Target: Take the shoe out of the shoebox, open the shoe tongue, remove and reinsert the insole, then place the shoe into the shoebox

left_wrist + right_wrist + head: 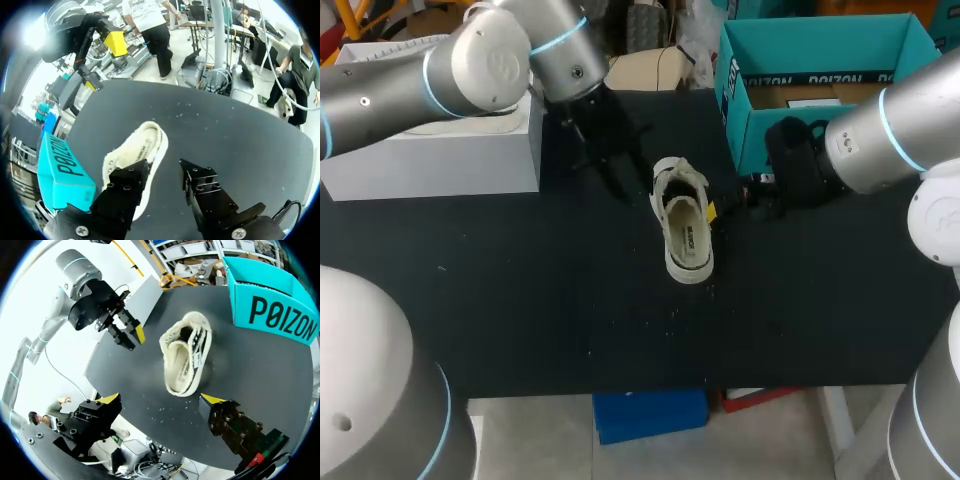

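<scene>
Head view shows me the cream canvas low-top sneaker (pixel 685 225) out of its box, standing on its sole in the middle of the black cloth-covered table (pixel 520 300), heel toward my side and laced front toward the far edge. I think it sits there because both arms can reach it from opposite sides. Its printed insole appears to lie inside the opening.

My left gripper (pixel 610 165) hangs just beyond the toe, fingers spread with nothing between them. In the left wrist view, the sneaker lies just ahead of and partly under one finger. My right gripper (pixel 162 399) is also spread wide and empty. It hangs beside the shoe on the box side, and its wrist view looks straight at the heel. That pairing suits one arm pinning the shoe while the other works the tongue.

The teal cardboard shoebox (pixel 750 135) stands open-topped at the far right. I see only brown card and a white piece inside it, with my right arm hiding part. A pale grey rectangular box (pixel 440 155) sits at the far left under my left arm.
</scene>
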`<act>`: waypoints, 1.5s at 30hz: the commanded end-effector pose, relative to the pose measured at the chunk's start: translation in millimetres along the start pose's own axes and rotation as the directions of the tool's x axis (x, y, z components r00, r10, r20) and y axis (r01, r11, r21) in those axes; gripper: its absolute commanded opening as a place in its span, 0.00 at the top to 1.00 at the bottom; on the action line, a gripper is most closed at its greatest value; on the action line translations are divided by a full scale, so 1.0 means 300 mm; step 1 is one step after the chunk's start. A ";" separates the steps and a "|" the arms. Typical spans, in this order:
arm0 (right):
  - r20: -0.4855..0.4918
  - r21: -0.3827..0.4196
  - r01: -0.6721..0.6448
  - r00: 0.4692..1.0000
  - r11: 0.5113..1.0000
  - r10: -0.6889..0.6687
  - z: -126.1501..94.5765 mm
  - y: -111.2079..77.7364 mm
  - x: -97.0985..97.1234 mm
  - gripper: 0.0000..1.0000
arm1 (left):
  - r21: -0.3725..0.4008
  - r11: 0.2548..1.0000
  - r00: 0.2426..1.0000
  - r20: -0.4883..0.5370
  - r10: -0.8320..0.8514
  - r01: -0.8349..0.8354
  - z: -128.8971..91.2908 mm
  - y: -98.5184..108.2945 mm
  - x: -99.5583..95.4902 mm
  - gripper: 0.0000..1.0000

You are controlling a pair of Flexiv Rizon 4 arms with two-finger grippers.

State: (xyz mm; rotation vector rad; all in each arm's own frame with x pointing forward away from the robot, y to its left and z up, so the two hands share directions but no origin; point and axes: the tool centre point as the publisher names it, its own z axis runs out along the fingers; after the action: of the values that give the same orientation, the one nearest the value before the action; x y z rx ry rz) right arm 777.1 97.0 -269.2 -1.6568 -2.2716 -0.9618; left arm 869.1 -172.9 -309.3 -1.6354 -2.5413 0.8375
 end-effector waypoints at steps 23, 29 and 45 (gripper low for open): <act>0.003 0.001 -0.001 1.000 1.000 0.001 0.001 0.001 0.003 0.00 | -0.277 0.933 0.973 -0.055 0.225 -0.231 -0.069 -0.047 0.135 0.00; 0.003 0.001 -0.001 1.000 1.000 0.001 0.001 0.001 0.003 0.00 | -0.271 0.929 0.968 -0.056 0.245 -0.251 -0.069 -0.038 0.133 0.00; 0.003 0.001 -0.001 1.000 1.000 0.001 0.001 0.001 0.003 0.00 | -0.263 0.923 0.959 -0.062 0.276 -0.283 -0.079 -0.029 0.127 0.00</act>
State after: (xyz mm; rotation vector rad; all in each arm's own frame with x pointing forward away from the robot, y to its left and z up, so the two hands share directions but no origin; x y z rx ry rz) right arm 777.1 97.0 -269.2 -1.6569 -2.2716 -0.9617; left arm 849.3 -134.4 -294.8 -2.1064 -2.5367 0.4853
